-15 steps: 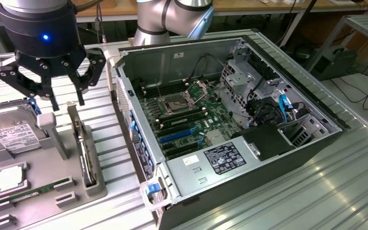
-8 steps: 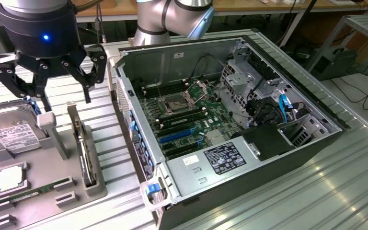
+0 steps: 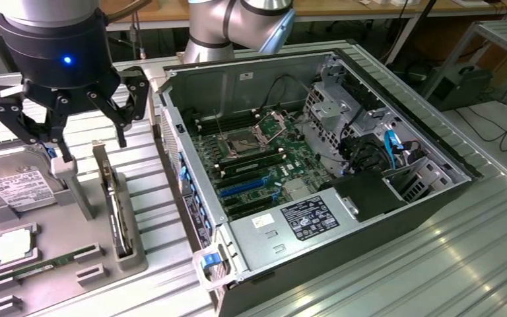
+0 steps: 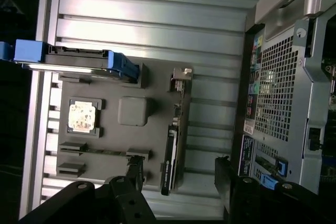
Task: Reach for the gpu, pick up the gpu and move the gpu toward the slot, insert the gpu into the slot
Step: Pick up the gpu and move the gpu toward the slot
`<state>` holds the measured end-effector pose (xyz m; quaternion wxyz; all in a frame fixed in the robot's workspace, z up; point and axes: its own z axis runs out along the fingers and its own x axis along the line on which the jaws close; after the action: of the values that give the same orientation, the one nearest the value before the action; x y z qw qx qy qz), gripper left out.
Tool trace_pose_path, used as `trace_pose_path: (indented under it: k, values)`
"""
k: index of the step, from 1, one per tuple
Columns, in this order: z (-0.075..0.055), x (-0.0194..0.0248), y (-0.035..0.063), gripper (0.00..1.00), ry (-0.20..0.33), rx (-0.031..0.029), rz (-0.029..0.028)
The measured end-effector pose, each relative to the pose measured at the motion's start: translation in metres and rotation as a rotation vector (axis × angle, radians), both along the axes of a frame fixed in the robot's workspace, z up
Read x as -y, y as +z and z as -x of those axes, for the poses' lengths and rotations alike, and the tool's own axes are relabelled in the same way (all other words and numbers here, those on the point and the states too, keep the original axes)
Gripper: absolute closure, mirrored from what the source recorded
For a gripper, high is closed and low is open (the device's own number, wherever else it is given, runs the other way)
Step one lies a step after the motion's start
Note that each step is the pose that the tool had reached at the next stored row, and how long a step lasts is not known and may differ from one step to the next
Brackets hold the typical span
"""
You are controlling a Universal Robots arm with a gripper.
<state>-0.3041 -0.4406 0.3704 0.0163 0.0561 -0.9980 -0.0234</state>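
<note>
While the ribbed metal counter (image 3: pixel 412 264) carries everything, the open computer tower (image 3: pixel 324 86) lies on its side, off toward the exterior view's right of the hand (image 3: pixel 92 148), with its motherboard (image 3: pixel 253 165) exposed. A grey holder tray (image 3: pixel 135 257) sits below the hand, which hangs released, fingers spread wide and grasping nothing. The hard drive (image 3: pixel 20 188) rests in the tray beneath the hand, toward the exterior view's left. The gpu (image 3: pixel 113 198) stands on edge in its tray slot just under the fingertips, untouched. A CPU chip (image 3: pixel 13 246) and a green memory stick (image 3: pixel 47 264) lie farther from the hand.
</note>
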Motion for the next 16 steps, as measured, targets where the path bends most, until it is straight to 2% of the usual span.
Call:
trace_pose_path:
  k: [2, 4, 5, 7, 12, 16]
  values:
    - [0.0, 0.0007, -0.0013, 0.34, 0.007, 0.0024, 0.0001]
    - [0.0, 0.0015, -0.0023, 0.34, 0.01, 0.0109, 0.0002]
    - [0.0, 0.0018, -0.0032, 0.34, 0.01, 0.0183, 0.0003]
    - [0.001, 0.0028, -0.0053, 0.34, 0.01, 0.0254, 0.0001]
    - [0.001, 0.0107, -0.0106, 0.34, 0.007, 0.0266, 0.0013]
    - [0.001, 0.0116, -0.0161, 0.34, -0.024, 0.027, 0.0021]
